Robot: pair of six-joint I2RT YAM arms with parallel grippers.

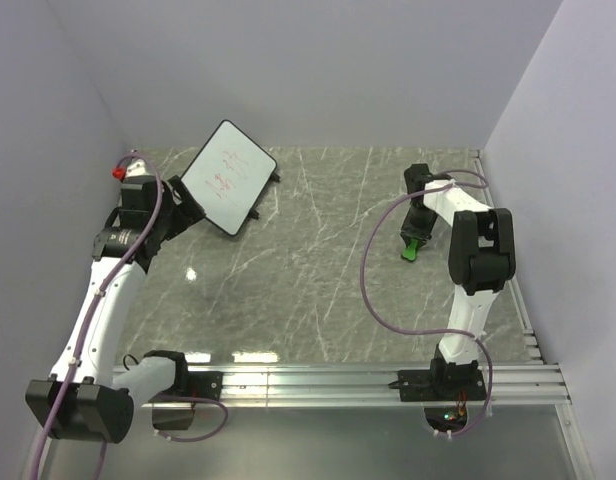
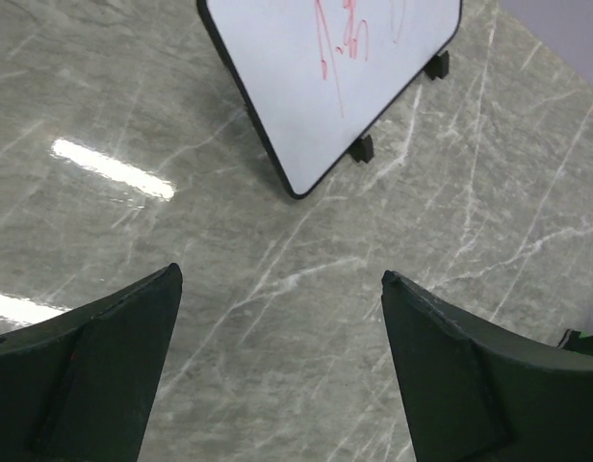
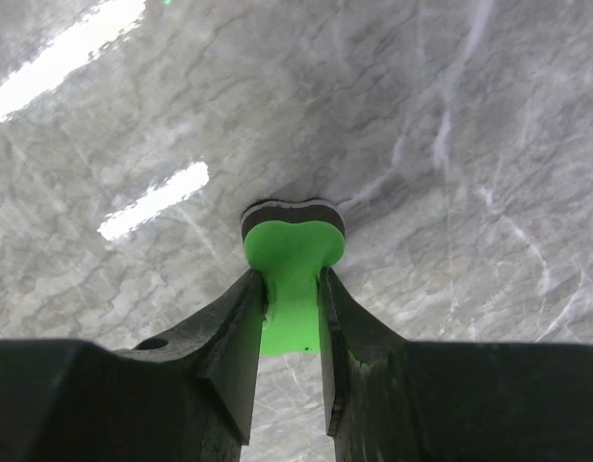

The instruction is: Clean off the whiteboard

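Whiteboard (image 1: 230,177) stands at 11 o'clock, long axis running 1-to-7 o'clock, scribbled face upturned; left gripper (image 2: 280,274) gapes, right gripper (image 3: 292,279) pinches green eraser (image 3: 293,241).

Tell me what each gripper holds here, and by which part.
Right gripper pinches the green eraser at its narrow waist, the dark pad end sticking out beyond the fingertips. Left gripper is open and holds nothing.
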